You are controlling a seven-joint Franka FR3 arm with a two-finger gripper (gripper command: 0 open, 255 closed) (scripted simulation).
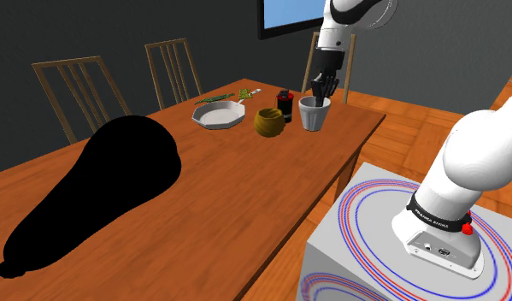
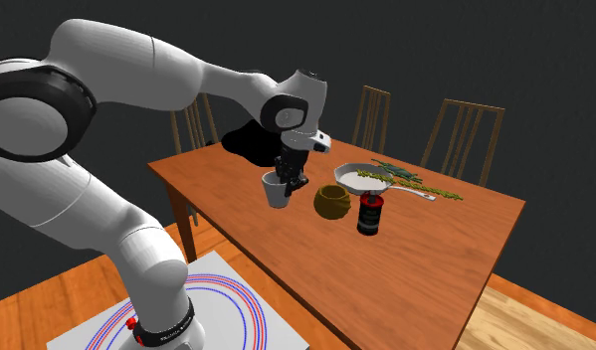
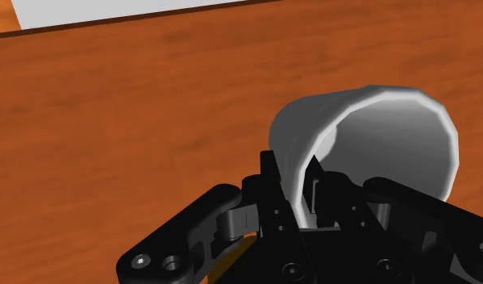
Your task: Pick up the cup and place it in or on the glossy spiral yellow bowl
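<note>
White cup (image 1: 314, 113) upright at far end of wooden table (image 1: 245, 197); cannot tell whether base is clear of the wood. Pinched at rim wall by black gripper (image 3: 300, 190): one finger inside, one outside, narrowed to wall thickness, coming down from 12 o'clock. Yellow-brown bowl (image 1: 269, 122) just beside cup, apart, at 9 o'clock in shoulder view, 4 o'clock in second exterior view. Dark can (image 1: 285, 103) at 10 o'clock of cup, white pan (image 1: 218, 114) beyond bowl.

Step judged: grasp made, lift pending or just begun. Next call: straight rise to clear bowl rim, short carry over bowl mouth, lower, release. Risk: thin one-wall pinch, possible tilt.
</note>
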